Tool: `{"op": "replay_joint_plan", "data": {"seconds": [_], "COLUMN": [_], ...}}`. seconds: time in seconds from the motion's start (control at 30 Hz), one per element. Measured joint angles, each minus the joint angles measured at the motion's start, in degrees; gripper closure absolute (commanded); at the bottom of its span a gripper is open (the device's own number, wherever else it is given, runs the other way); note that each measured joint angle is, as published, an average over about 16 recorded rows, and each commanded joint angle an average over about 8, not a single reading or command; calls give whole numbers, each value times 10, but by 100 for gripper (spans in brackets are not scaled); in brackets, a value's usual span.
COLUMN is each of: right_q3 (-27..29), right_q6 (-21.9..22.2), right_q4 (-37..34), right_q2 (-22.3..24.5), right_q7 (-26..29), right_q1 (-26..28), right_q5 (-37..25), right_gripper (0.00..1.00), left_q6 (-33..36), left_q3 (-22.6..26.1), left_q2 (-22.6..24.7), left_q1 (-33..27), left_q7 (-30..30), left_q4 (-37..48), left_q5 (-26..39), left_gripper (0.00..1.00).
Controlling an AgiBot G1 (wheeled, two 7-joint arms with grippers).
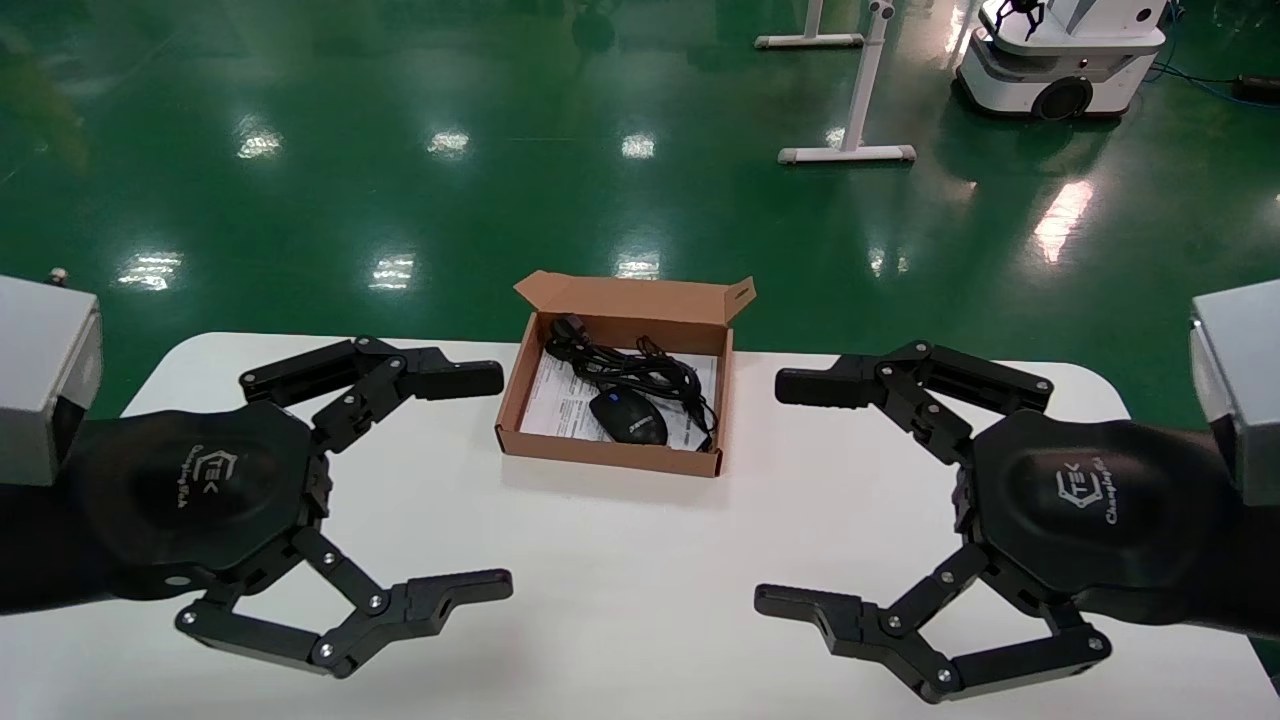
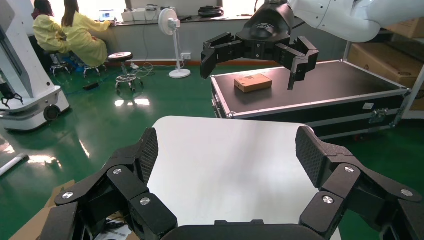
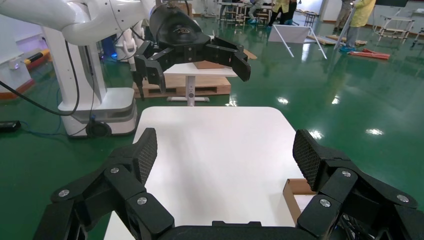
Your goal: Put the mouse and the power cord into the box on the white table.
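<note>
Black mouse [image 1: 628,417] lies lengthwise in the box [image 1: 606,452] (lid up); left gripper [image 1: 478,484] and right gripper [image 1: 795,492] gape wide.

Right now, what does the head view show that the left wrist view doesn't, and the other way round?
Only the head view shows the small black oval mouse lying inside the open brown cardboard box. Only the left wrist view shows a black flight case behind the right gripper. Both show the white table, and the left gripper and right gripper with fingers spread, holding nothing.
</note>
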Motion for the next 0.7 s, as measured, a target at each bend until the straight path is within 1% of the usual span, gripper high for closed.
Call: {"op": "replay_joint_plan", "data": {"seconds": [0.7], "right_q3": [0], "right_q6": [0], "right_q4": [0], "right_q2": [0], "right_q7": [0], "right_q1": [0], "right_q5": [0], "right_gripper": [0], "left_q6": [0], "left_q3": [0], "left_q2": [0], "left_q1": [0], "left_q7": [0], "left_q4": [0], "left_q5": [0], "left_gripper": [0]}}
